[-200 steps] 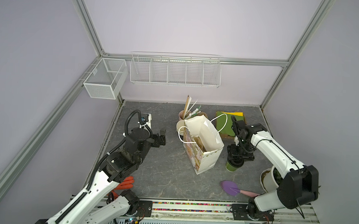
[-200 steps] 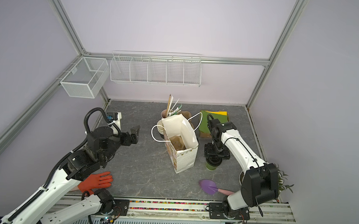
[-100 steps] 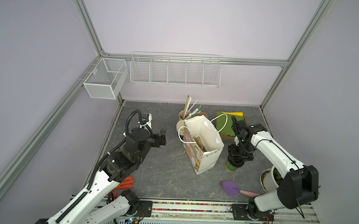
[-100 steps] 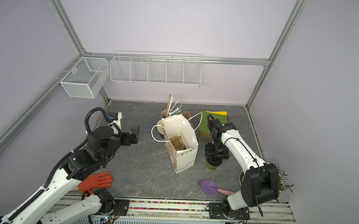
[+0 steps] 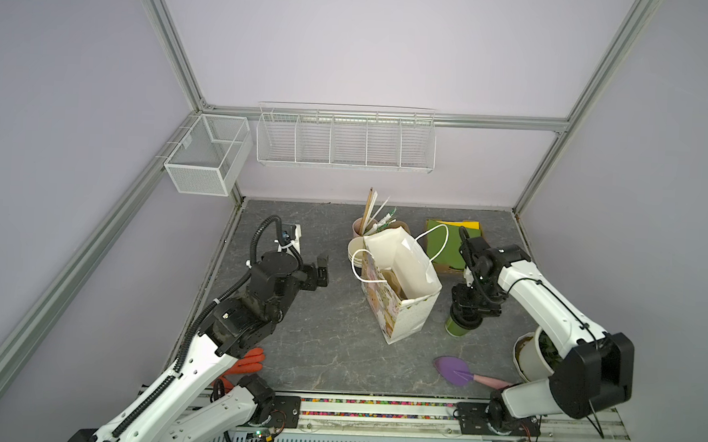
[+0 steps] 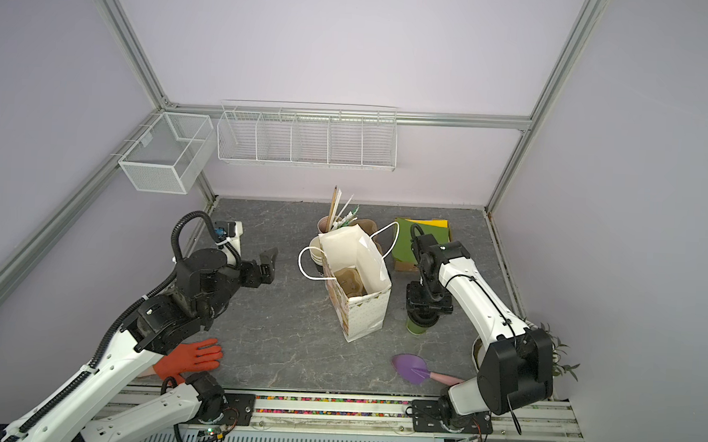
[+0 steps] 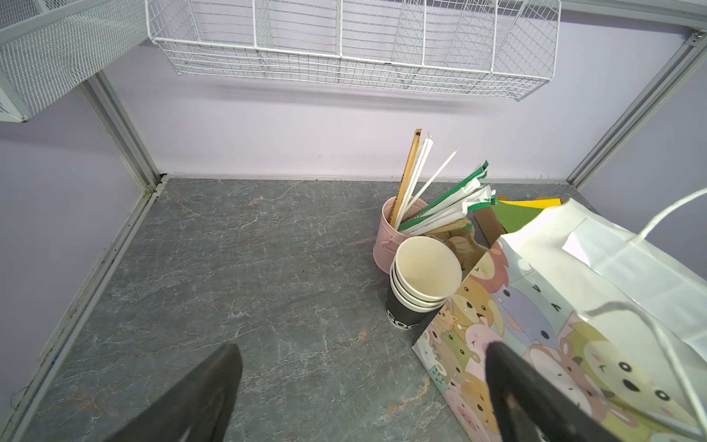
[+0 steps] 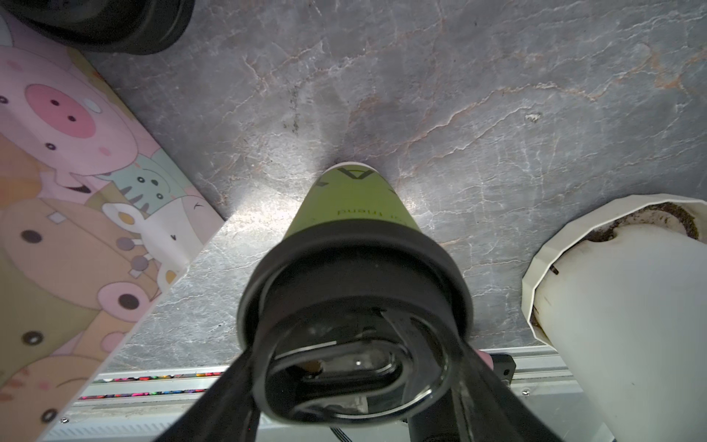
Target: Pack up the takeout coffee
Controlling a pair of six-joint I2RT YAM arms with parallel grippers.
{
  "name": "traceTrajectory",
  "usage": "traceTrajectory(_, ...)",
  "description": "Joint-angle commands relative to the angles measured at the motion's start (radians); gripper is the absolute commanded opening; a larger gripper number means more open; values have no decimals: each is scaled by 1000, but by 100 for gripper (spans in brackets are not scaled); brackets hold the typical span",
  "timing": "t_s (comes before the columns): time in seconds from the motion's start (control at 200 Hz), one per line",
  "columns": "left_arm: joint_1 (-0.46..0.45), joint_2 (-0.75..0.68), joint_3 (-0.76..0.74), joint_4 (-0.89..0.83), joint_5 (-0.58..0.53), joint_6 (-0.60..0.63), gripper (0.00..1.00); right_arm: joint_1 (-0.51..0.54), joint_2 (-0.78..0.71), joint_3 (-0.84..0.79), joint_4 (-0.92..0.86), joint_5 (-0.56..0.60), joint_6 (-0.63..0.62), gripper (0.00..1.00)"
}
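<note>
The takeout coffee (image 5: 459, 328) stands upright just right of the paper bag (image 5: 405, 316), with the right gripper (image 8: 355, 344) straddling its black lid (image 8: 355, 268) from above; can't tell if it's actually squeezing. The left gripper (image 7: 359, 356) hangs wide open, well left of the bag. Worry: lifting by the lid could pop it off, or the cup clips the bag's rim.

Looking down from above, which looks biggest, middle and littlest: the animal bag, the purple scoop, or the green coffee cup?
In a top view:
1. animal bag: biggest by far.
2. purple scoop, counting its pink handle.
3. green coffee cup: looks littlest, but the right tool hides most of it, so that rank is unsure.
</note>
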Motion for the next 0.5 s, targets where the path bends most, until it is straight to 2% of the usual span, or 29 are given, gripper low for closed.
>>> traceTrajectory(0.0,5,2,-10,-11,1,15,99,2,-20,-7,-13,7,-5,74)
traceTrajectory(0.495,5,13,-11,-11,6,17,99,12,-56,47,-62,43,-8,74)
